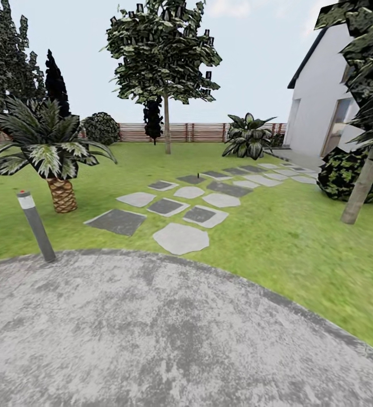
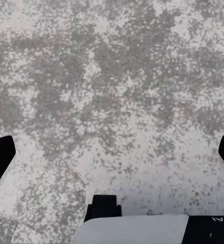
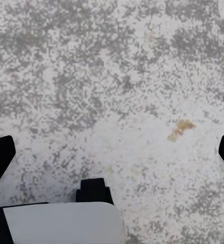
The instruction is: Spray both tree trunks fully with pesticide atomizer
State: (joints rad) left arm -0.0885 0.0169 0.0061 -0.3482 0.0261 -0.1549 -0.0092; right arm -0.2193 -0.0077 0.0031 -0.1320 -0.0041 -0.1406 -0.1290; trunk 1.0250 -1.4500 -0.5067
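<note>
Both the left gripper [image 2: 112, 152] and right gripper [image 3: 112, 152] hang spread over grey paving [image 1: 152, 339], with several trees [image 1: 167, 130] beyond its edge.

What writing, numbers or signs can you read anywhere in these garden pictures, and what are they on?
None can be read for certain.
Pale marks on the dark part at the edge of the left wrist view: cut off and too small to read.
The house wall, fence and bollard light carry no lettering.
</note>
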